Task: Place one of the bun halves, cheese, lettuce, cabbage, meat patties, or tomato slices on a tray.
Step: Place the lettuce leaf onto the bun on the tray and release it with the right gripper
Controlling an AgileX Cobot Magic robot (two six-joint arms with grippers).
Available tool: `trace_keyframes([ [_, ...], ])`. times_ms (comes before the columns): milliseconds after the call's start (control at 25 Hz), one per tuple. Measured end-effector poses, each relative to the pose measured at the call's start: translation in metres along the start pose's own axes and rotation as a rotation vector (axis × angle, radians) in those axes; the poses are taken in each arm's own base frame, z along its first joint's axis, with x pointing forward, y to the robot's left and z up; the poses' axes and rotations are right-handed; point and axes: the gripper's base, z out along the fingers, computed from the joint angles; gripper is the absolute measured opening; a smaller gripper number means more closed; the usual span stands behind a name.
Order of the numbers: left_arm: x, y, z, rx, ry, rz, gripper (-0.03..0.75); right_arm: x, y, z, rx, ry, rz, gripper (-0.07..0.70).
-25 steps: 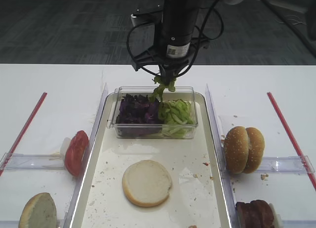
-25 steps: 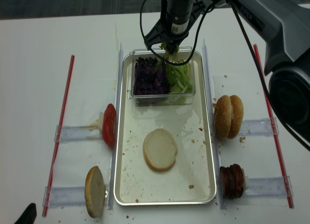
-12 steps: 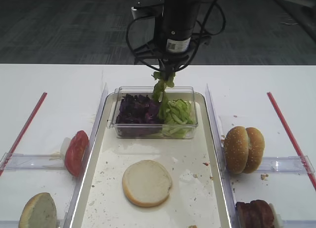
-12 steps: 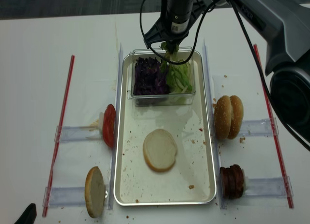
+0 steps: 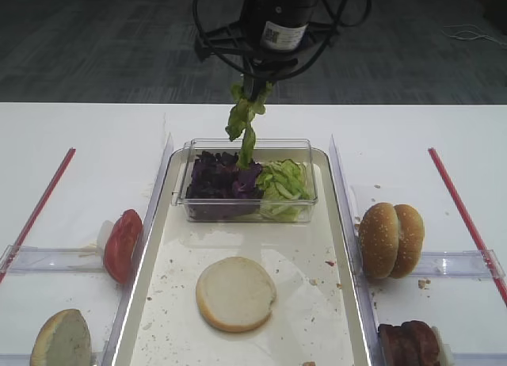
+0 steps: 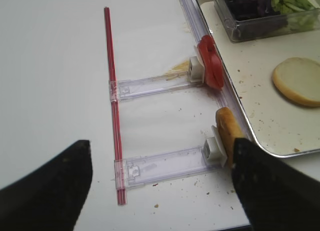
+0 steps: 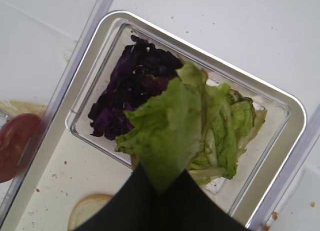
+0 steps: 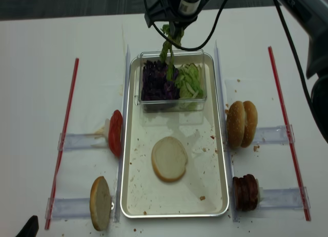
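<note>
My right gripper (image 5: 252,82) is shut on a long lettuce leaf (image 5: 240,122) that dangles above the clear tub (image 5: 247,198). More lettuce (image 5: 283,184) and purple cabbage (image 5: 218,180) lie in that tub, which stands at the far end of the cream tray (image 5: 310,251). In the right wrist view the held leaf (image 7: 170,128) hangs over the cabbage (image 7: 130,86). A bun half (image 5: 235,293) lies cut face up on the tray. My left gripper (image 6: 160,191) is open over the table left of the tray, with nothing between its fingers.
Tomato slices (image 5: 123,243) and a bun half (image 5: 61,340) stand in clear holders left of the tray. Sesame bun halves (image 5: 390,239) and meat patties (image 5: 408,344) stand on the right. Red strips (image 5: 38,207) (image 5: 463,215) lie along both outer sides.
My right gripper has risen and shifted slightly left, lifting the lettuce leaf out of the tub until it hangs almost free above it.
</note>
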Motion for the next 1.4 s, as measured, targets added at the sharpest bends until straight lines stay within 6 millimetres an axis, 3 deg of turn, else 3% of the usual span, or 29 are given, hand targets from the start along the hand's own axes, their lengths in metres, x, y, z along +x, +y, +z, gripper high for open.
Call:
trace_keyframes([
  [200, 0.0, 0.0, 0.0, 0.0, 0.0, 0.0, 0.562, 0.001, 0.007, -0.01, -0.011, -0.018, -0.012, 0.068],
  [640, 0.0, 0.0, 0.0, 0.0, 0.0, 0.0, 0.561, 0.008, 0.05, -0.016, -0.022, -0.025, -0.116, 0.068],
  [960, 0.0, 0.0, 0.0, 0.0, 0.0, 0.0, 0.561, 0.013, 0.07, -0.026, -0.043, -0.039, -0.159, 0.068],
  [1160, 0.0, 0.0, 0.0, 0.0, 0.0, 0.0, 0.561, 0.017, 0.071, -0.035, -0.045, -0.051, -0.162, 0.068],
  [1400, 0.0, 0.0, 0.0, 0.0, 0.0, 0.0, 0.561, 0.049, 0.062, -0.025, -0.027, 0.068, -0.152, 0.068],
])
